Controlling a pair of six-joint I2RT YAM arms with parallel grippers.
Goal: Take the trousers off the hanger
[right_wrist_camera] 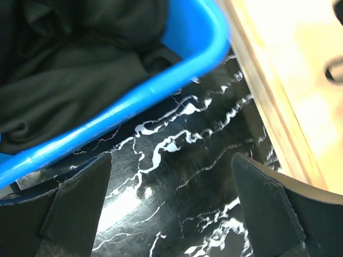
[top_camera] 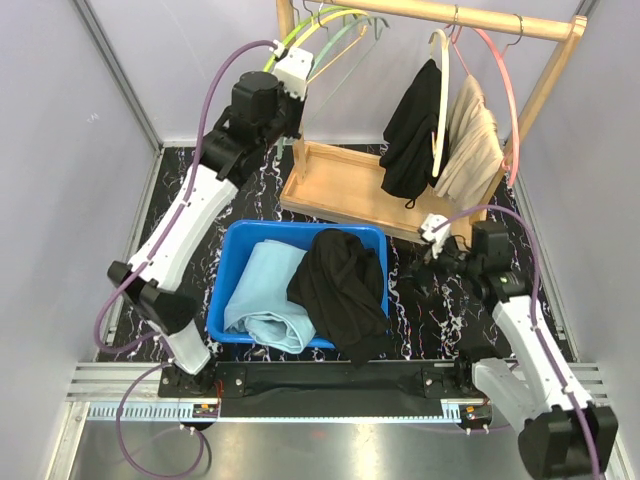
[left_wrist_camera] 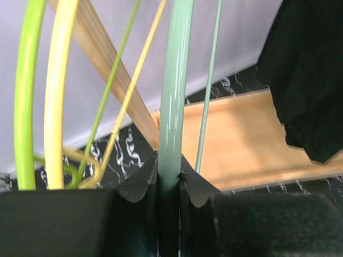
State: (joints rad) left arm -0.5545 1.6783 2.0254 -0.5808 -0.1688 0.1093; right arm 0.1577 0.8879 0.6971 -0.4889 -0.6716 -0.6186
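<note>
We count four soft trousers: a light blue pair (top_camera: 262, 295) and a black pair (top_camera: 338, 285) crumpled in one blue plastic bin (top_camera: 290, 228), and a second black pair (top_camera: 412, 130) and a beige pair (top_camera: 470, 140) hanging from the wooden rail (top_camera: 470, 18). Our left tool (left_wrist_camera: 170, 179) is clamped on a smooth pale green hanger (left_wrist_camera: 174, 80), left of the hung pairs. Our right tool (right_wrist_camera: 171, 214) gapes wide and empty over the marbled surface (right_wrist_camera: 177, 176), beside the bin.

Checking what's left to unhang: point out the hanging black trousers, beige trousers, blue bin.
hanging black trousers (top_camera: 412, 135): top view, mid cloth.
beige trousers (top_camera: 471, 146): top view, mid folds.
blue bin (top_camera: 280, 231): top view, far rim.
</note>
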